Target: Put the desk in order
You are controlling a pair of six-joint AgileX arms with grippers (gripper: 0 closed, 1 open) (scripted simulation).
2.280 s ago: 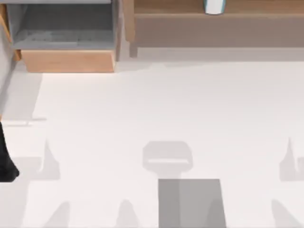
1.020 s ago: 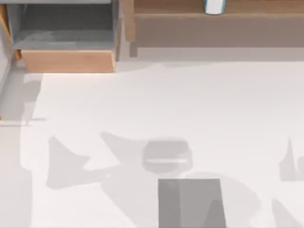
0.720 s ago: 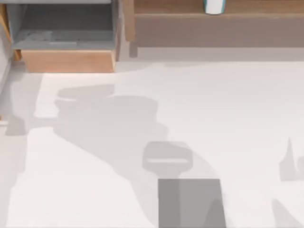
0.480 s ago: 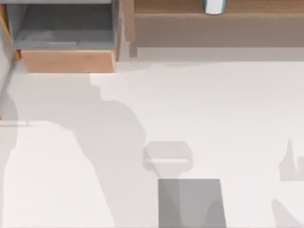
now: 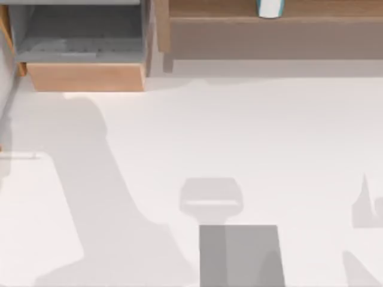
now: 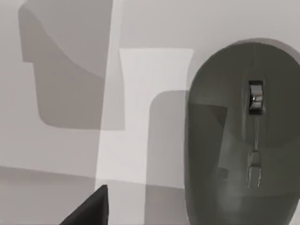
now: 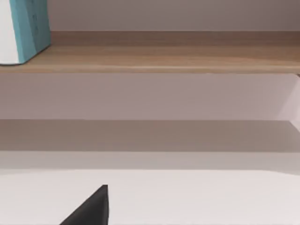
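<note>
While a grey computer mouse looms close under the left wrist camera, whether that claw grips it I cannot tell. Wide open room spans the white desk (crossed by arm shadows), with a grey mouse pad at its near edge and wooden shelves along the far edge.

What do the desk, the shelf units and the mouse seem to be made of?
The desk looks like matte white laminate or painted board: flat, plain, with soft shadows and no glare. The shelf units look like light wood or veneer, with tan, faintly grained faces. The mouse looks like smooth dark grey plastic, and its scroll wheel seems metallic.
</note>
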